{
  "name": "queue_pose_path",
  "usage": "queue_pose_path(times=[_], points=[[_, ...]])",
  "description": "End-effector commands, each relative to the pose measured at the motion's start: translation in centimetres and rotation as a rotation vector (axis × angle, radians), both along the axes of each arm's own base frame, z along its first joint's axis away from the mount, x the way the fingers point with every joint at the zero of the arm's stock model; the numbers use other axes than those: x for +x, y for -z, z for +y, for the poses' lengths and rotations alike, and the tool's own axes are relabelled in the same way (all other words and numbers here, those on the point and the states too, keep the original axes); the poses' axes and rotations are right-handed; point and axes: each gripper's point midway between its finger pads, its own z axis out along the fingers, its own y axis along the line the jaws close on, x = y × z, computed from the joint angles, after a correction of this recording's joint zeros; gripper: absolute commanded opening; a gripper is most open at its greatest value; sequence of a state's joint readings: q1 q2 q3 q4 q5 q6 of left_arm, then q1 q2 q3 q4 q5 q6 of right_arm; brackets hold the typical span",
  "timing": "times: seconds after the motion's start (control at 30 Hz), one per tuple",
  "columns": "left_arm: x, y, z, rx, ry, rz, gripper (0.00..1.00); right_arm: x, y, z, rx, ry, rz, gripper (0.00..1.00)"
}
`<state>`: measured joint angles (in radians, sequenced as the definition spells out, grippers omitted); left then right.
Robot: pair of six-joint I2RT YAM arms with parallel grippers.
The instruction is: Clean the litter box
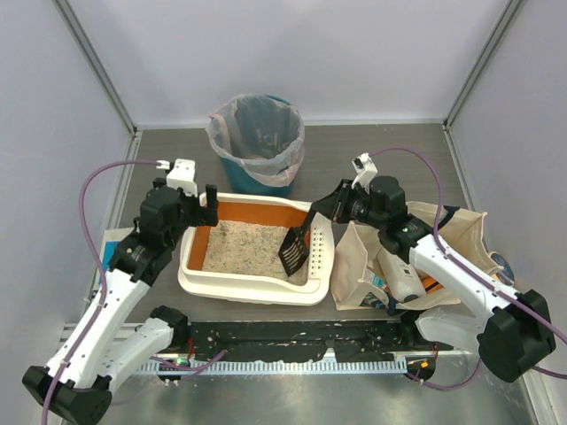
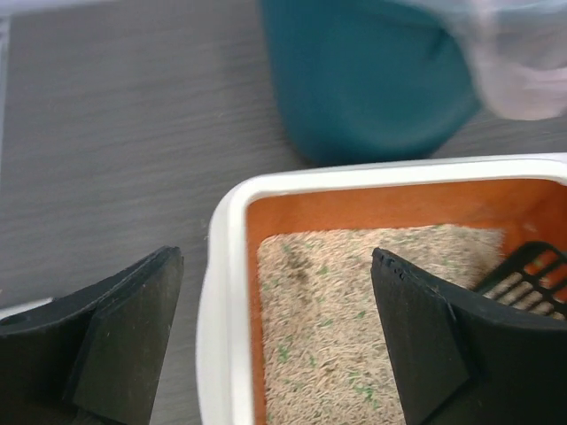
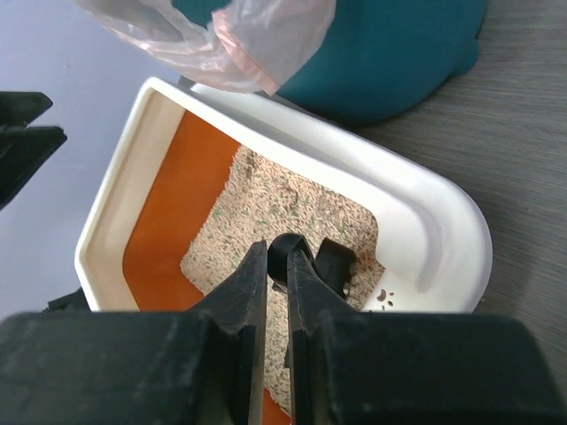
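Observation:
The litter box (image 1: 200, 282) is a cream-white tray with orange inner walls (image 1: 257, 212) and grey-beige litter (image 1: 250, 248). It shows in the left wrist view (image 2: 226, 292) and in the right wrist view (image 3: 443, 212). My right gripper (image 1: 317, 215) is shut on the handle of a black slotted scoop (image 1: 295, 251), whose blade rests in the litter at the box's right end. In the right wrist view the fingers (image 3: 239, 292) pinch the scoop handle (image 3: 285, 252). My left gripper (image 1: 209, 202) is open and empty, in the air above the box's left rim near its far corner.
A teal bin (image 1: 259, 168) with a clear plastic liner (image 1: 255, 124) stands behind the box. A beige cloth tote bag (image 1: 443, 252) with items inside lies at the right, under my right arm. Grey walls enclose the table on three sides.

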<state>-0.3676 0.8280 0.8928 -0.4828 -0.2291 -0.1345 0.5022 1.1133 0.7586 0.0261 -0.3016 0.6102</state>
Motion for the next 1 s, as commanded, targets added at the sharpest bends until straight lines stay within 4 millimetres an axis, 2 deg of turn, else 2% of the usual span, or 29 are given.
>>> queue_pose_path(times=[0.0, 0.07, 0.23, 0.27, 0.37, 0.4, 0.53, 0.6, 0.63, 0.73, 0.97], points=[[-0.2, -4.6, -3.5, -0.052, 0.149, -0.173, 0.92, 0.5, -3.8, 0.2, 0.098, 0.025, -0.104, 0.01], [-0.8, -5.5, -6.1, -0.109, 0.244, -0.192, 0.94, 0.5, -4.5, 0.3, 0.121, 0.026, -0.118, 0.01], [-3.0, -6.3, -14.6, -0.213, 0.583, -0.185, 0.96, 0.0, -6.3, 0.5, 0.178, 0.011, -0.155, 0.01], [-2.8, -5.2, -16.1, -0.208, 0.624, -0.145, 0.96, -0.2, -6.5, 0.6, 0.186, -0.001, -0.159, 0.01], [-3.6, -4.9, -19.8, -0.264, 0.755, -0.090, 0.97, -0.6, -7.1, 0.7, 0.212, -0.008, -0.163, 0.01], [-3.1, -3.8, -20.9, -0.287, 0.766, -0.038, 0.97, -0.7, -7.3, 0.7, 0.217, -0.011, -0.169, 0.01], [-1.8, -2.9, -23.4, -0.344, 0.798, -0.016, 0.99, -1.4, -7.9, 0.7, 0.244, -0.025, -0.171, 0.01], [-1.8, -2.0, -24.5, -0.361, 0.838, 0.029, 1.00, -1.8, -8.4, 0.6, 0.259, -0.034, -0.178, 0.01], [-1.7, -2.3, -25.1, -0.385, 0.850, 0.024, 1.00, -2.0, -8.6, 0.6, 0.267, -0.040, -0.180, 0.01], [-1.5, -1.8, -26.5, -0.419, 0.893, 0.052, 1.00, -2.7, -9.2, 0.7, 0.286, -0.061, -0.183, 0.01], [-3.4, -2.0, -28.6, -0.534, 1.042, 0.086, 1.00, -4.0, -10.0, 0.7, 0.296, -0.102, -0.187, 0.01]])
